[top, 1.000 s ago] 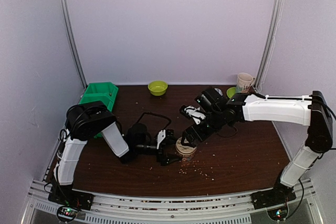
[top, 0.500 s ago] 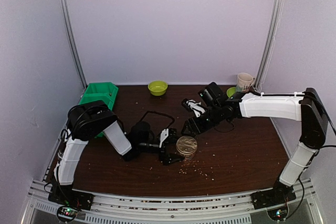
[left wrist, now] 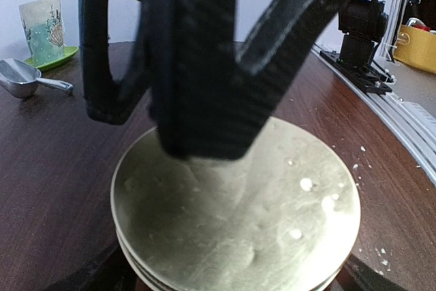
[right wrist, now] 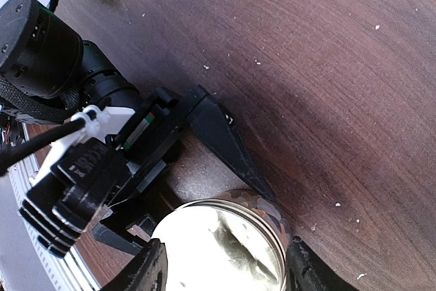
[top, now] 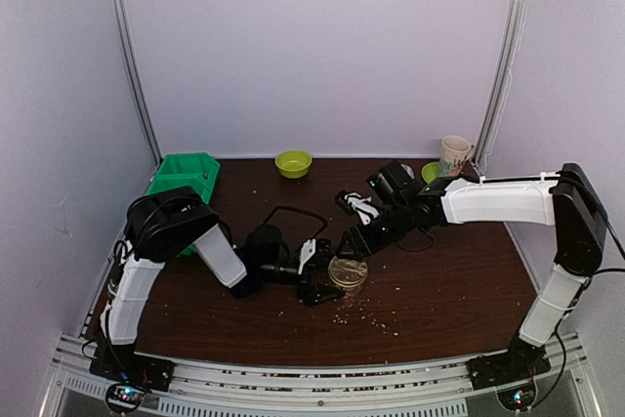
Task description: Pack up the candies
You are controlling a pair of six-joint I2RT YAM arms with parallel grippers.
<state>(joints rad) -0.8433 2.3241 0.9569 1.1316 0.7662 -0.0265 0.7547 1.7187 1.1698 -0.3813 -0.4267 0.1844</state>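
Observation:
A glass jar (top: 347, 276) with a flat metal lid (left wrist: 272, 223) stands on the dark table. The candies (right wrist: 263, 202) show as orange and brown bits through its glass side; most are hidden under the lid. My left gripper (top: 327, 277) lies low on the table, its fingers (right wrist: 231, 148) pressed to the jar's sides. From above, my right gripper (right wrist: 225, 267) comes down on the lid, one finger on each edge of it. In the left wrist view the right gripper's black fingers (left wrist: 204, 100) stand on the lid.
Pale crumbs (top: 366, 314) lie scattered in front of the jar. A green bin (top: 186, 175) sits at the back left, a green bowl (top: 293, 163) at the back middle. A mug (top: 454, 153) and a metal scoop (left wrist: 20, 76) are at the back right.
The right gripper drew back from the jar half a second ago, then came down on the lid again with its jaws narrower. The left arm and the jar stayed put.

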